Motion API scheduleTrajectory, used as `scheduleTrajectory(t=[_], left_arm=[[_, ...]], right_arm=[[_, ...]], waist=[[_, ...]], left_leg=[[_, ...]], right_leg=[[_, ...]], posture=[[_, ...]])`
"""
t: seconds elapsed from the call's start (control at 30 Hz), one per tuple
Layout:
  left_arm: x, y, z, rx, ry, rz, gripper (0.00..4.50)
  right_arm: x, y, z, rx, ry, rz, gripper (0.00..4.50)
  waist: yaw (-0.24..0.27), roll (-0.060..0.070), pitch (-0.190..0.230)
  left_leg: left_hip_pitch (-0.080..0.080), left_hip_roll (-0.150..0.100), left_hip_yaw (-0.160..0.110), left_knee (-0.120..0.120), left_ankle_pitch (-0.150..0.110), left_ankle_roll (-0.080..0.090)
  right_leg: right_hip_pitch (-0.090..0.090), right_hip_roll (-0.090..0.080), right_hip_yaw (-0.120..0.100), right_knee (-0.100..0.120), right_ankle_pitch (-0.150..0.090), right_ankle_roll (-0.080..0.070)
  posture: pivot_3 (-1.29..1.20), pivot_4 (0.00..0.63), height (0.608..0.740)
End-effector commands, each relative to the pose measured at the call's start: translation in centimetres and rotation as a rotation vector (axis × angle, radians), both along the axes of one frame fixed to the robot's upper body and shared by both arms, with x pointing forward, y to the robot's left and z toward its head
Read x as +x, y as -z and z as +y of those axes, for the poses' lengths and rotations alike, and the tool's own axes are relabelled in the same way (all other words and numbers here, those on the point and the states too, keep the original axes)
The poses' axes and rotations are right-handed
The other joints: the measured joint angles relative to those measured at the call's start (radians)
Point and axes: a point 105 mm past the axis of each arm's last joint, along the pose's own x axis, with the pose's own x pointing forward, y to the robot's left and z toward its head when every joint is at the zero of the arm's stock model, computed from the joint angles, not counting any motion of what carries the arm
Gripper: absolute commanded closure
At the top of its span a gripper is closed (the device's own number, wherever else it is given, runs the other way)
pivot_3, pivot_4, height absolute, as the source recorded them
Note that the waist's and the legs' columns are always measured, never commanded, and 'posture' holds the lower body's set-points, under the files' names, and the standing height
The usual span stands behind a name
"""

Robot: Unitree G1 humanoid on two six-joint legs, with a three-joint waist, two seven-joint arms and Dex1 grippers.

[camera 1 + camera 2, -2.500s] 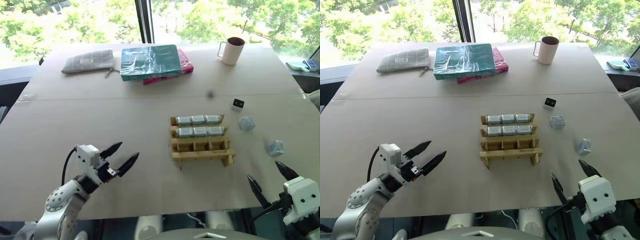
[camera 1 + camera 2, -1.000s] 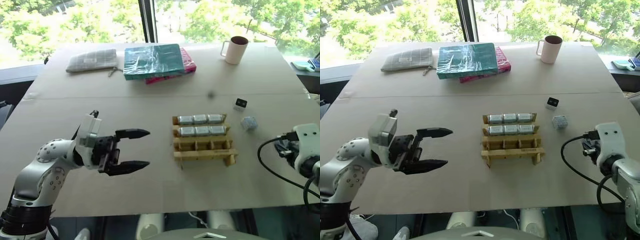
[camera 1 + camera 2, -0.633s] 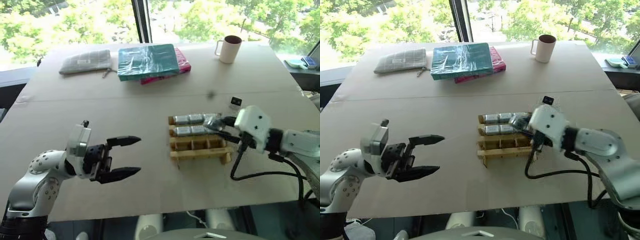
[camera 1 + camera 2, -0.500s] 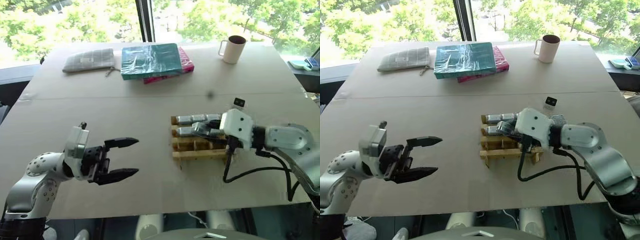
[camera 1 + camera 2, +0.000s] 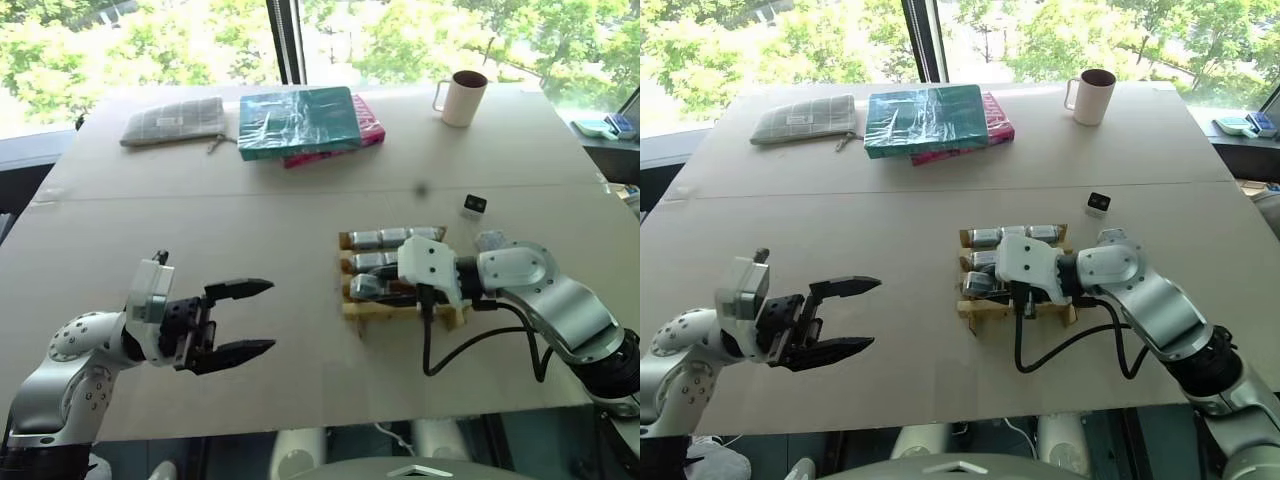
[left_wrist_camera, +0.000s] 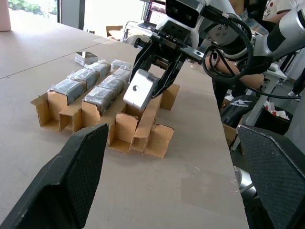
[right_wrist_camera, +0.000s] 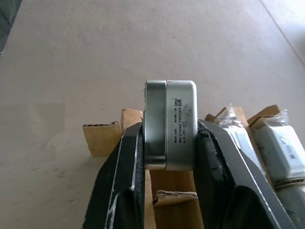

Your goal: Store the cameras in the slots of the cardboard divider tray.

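Hovering spread and empty, the left hand (image 5: 238, 318) idles over the near tabletop (image 5: 300, 390). Right hand (image 7: 167, 143) pinches a camera (image 7: 169, 125) above the cardboard divider tray (image 6: 143, 136), near row. Next: line it up, lower into a free slot, release.

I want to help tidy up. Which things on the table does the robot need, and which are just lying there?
Needed: cardboard divider tray, camera in the right hand, cameras already in slots, loose camera.

Just lying there: mug, teal book, pink book, checked pouch.
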Motion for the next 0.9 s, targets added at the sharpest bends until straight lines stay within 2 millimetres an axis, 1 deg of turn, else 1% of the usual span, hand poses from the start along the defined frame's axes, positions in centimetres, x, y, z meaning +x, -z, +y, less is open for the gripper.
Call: scheduleTrajectory(t=[0.03,0.3,0.43,0.5,0.57,0.6,0.63,0.67,0.7,0.73,0.77,0.83,0.9], left_arm=[[-0.4,-1.0,-0.4,-0.002,0.01,-0.046,0.0],[-0.5,-1.3,-1.1,-0.003,0.011,-0.054,0.0],[-0.4,-1.4,-1.3,-0.002,0.012,-0.058,0.0],[-0.4,-1.6,-1.4,-0.002,0.013,-0.06,0.0],[-0.4,-1.7,-1.6,-0.003,0.014,-0.063,0.0],[-0.4,-1.8,-1.7,-0.003,0.015,-0.063,0.0],[-0.4,-1.9,-1.8,-0.003,0.014,-0.064,0.0],[-0.4,-2.0,-1.9,-0.004,0.014,-0.064,0.0],[-0.4,-2.1,-2.0,-0.003,0.014,-0.064,0.0],[-0.5,-2.1,-2.1,-0.003,0.014,-0.064,0.0],[-0.6,-2.2,-2.2,-0.004,0.015,-0.065,0.0],[-1.3,-2.3,-2.5,-0.005,0.016,-0.067,0.0],[-2.1,-2.4,-2.8,-0.009,0.014,-0.067,0.0]], right_arm=[[0.2,-0.3,-0.2,-0.012,-0.015,-0.038,3.64],[0.2,0.7,-0.9,-0.069,-0.039,-0.031,3.64],[0.8,1.1,-0.8,-0.104,-0.052,-0.041,3.64],[0.6,1.6,-0.7,-0.132,-0.086,-0.009,3.64],[0.6,2.0,-0.8,-0.15,-0.099,0.009,2.63],[0.7,1.9,-0.8,-0.15,-0.1,0.012,2.38],[0.8,1.7,-0.8,-0.142,-0.096,0.005,1.91],[1.2,1.2,-0.8,-0.125,-0.074,-0.034,1.4],[1.5,0.3,-0.7,-0.095,-0.051,-0.072,0.98],[1.7,-0.7,-0.6,-0.058,-0.03,-0.099,0.46],[1.5,-1.8,-0.6,-0.017,-0.018,-0.112,0.03],[0.9,-4.5,-0.7,0.075,0.02,-0.156,0.03],[0.2,-6.5,-1.4,0.162,0.076,-0.114,0.03]], waist=[[0.001,0.0,0.0],[0.0,0.0,0.0],[0.001,0.0,0.0],[0.001,0.0,0.0],[0.001,0.0,0.0],[0.001,0.0,0.0],[0.001,0.0,0.0],[0.001,0.0,0.0],[0.001,0.0,0.0],[0.001,0.0,0.0],[0.001,0.0,0.0],[0.001,0.0,0.0],[0.001,0.0,0.0]], left_leg=[[0.0,0.0,0.0,0.0,0.0,0.0],[0.0,0.0,0.0,0.0,0.0,0.0],[0.0,0.0,0.0,0.0,0.0,0.0],[0.0,0.0,0.0,0.001,0.0,0.0],[0.0,0.0,0.0,0.001,0.0,0.0],[0.0,0.0,0.0,0.001,0.0,0.0],[0.0,0.0,0.0,0.001,0.0,0.0],[0.0,0.0,0.0,0.001,0.0,0.0],[0.0,0.0,0.0,0.001,0.0,0.0],[0.0,0.0,0.0,0.001,0.0,0.0],[0.0,0.0,0.0,0.001,0.0,0.0],[0.0,0.0,0.0,0.001,0.0,0.0],[0.0,0.0,0.001,0.001,0.0,0.0]], right_leg=[[0.0,0.0,0.0,0.0,0.0,0.0],[0.0,0.0,0.0,0.0,0.0,0.0],[0.0,0.0,0.0,0.0,0.0,0.0],[0.0,0.0,0.0,0.0,0.0,0.0],[0.0,0.0,0.0,0.0,0.0,0.0],[0.0,0.0,0.0,0.0,0.0,0.0],[0.0,0.0,0.0,0.0,0.0,0.0],[0.0,0.0,0.0,0.0,0.0,0.0],[0.0,0.0,0.0,0.0,0.0,0.001],[0.0,0.0,0.0,0.0,0.0,0.001],[0.001,0.0,0.0,0.001,0.0,0.001],[0.0,0.0,0.0,0.001,0.0,0.001],[0.0,0.0,0.001,0.001,0.001,0.001]], posture=[[0.0,0.15,0.74],[0.0,0.15,0.74],[0.0,0.15,0.74],[0.0,0.15,0.74],[0.0,0.15,0.74],[0.0,0.15,0.74],[0.0,0.15,0.74],[0.0,0.15,0.74],[0.0,0.15,0.74],[0.0,0.15,0.74],[0.0,0.15,0.74],[0.0,0.15,0.74],[0.0,0.15,0.74]])
